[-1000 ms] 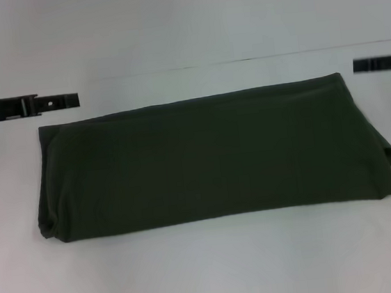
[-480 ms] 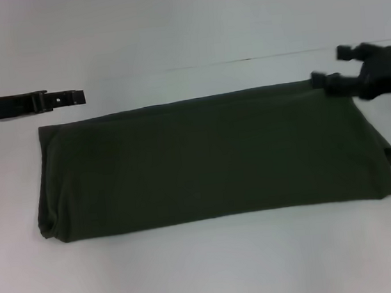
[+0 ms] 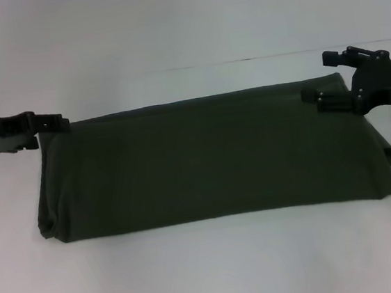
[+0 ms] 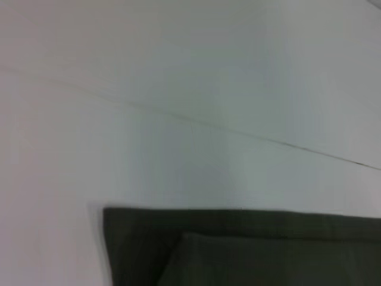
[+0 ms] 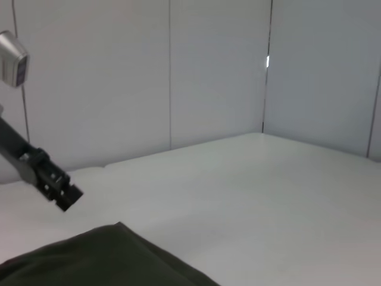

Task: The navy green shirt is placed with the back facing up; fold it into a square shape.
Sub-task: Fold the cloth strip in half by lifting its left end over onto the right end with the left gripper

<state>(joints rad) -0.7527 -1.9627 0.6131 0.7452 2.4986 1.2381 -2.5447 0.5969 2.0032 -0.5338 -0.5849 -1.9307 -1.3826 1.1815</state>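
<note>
Navy green shirt mid-table, already folded into long flat band. Left gripper at shirt's far left corner, fingers apart. Right gripper over far right corner, jaws apart. Step likely: grasp far corners; next, close on cloth, fold band over. No containers.

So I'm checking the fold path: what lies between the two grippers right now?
In the head view only the navy green shirt spans the stretch from the left gripper at its far left corner to the right gripper at its far right corner.
</note>
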